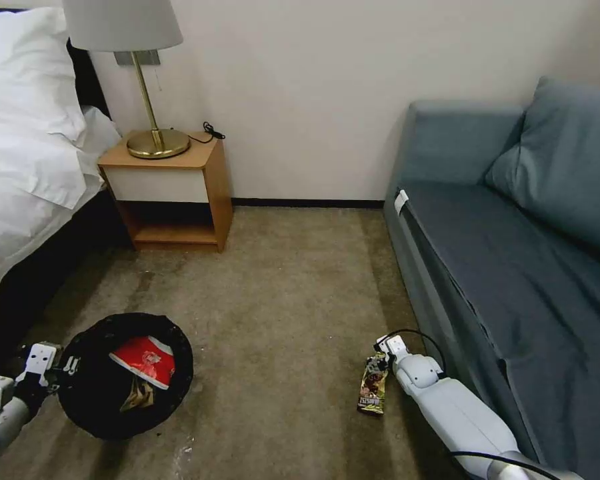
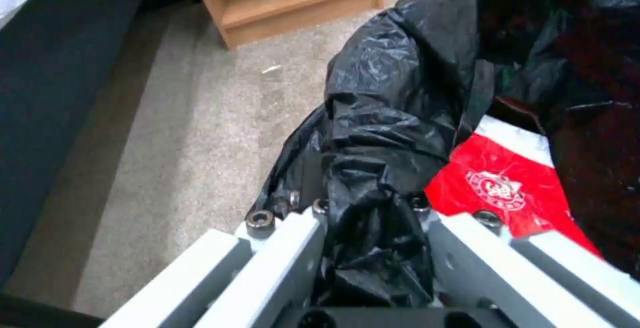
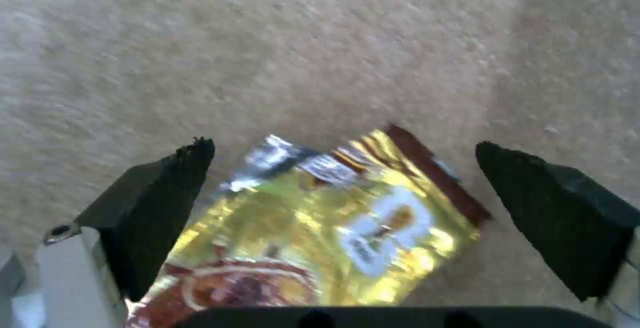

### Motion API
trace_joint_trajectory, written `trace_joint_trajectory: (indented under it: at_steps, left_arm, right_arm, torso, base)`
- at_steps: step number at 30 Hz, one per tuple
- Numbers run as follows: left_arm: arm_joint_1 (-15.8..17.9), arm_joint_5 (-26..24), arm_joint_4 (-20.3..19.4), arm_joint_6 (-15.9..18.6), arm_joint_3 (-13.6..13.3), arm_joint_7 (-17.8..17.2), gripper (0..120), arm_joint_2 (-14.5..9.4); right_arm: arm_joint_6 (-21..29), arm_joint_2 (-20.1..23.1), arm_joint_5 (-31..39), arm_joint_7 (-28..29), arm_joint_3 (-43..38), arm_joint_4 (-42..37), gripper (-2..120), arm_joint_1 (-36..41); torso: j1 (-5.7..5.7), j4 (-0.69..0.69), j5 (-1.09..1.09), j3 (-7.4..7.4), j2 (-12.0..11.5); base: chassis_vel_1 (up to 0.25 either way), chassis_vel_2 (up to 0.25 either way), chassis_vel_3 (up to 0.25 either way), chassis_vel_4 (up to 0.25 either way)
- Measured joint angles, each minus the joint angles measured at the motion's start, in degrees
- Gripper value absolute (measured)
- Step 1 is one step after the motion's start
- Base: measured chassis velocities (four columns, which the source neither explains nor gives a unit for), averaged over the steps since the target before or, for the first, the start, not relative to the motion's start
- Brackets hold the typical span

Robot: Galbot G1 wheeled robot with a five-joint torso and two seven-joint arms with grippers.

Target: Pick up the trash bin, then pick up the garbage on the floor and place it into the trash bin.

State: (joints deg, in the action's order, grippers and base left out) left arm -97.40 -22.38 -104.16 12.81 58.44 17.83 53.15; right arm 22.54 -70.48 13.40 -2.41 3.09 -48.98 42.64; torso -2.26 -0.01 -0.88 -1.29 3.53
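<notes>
The trash bin [image 1: 93, 403], lined with a black bag [image 2: 390, 128], sits low at my left beside the bed. My left gripper [image 1: 59, 368] is shut on its bagged rim, as the left wrist view shows [image 2: 373, 213]. Inside lie a red snack packet [image 1: 145, 360] [image 2: 500, 183] and a small gold-brown piece [image 1: 137, 397]. On the carpet by the sofa lies the garbage, a gold-brown wrapper [image 1: 373, 387] [image 3: 320, 223]. My right gripper [image 1: 381, 355] is down over its far end, open, with the black fingers [image 3: 153, 203] on either side of the wrapper.
A wooden nightstand [image 1: 173, 187] with a brass lamp [image 1: 150, 140] stands against the back wall. The bed [image 1: 27, 167] runs along the left and a blue-grey sofa [image 1: 513, 267] along the right. Open carpet [image 1: 280, 287] lies between them.
</notes>
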Motion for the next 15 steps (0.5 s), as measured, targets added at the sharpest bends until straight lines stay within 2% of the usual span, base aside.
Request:
trace_joint_trajectory:
  at_steps: [6, 15]
  left_arm:
    - [-0.18, -0.69, 0.60, -0.31, 0.66, 0.16, 1, -0.77]
    - [0.49, -0.97, 1.76, -0.54, 0.23, 0.48, 1, -1.44]
  right_arm:
    - [-0.52, -1.34, -1.21, -0.65, -0.55, 1.27, 99, 0.49]
    - [-1.17, -1.79, -1.82, -1.31, -0.93, 2.93, 96, -0.24]
  torso:
    - [0.00, 0.00, 0.02, 0.00, 0.00]
    - [0.00, 0.00, 0.00, 0.00, 0.00]
  base:
    - [0.000, 0.000, 0.000, 0.000]
    - [0.000, 0.000, 0.000, 0.000]
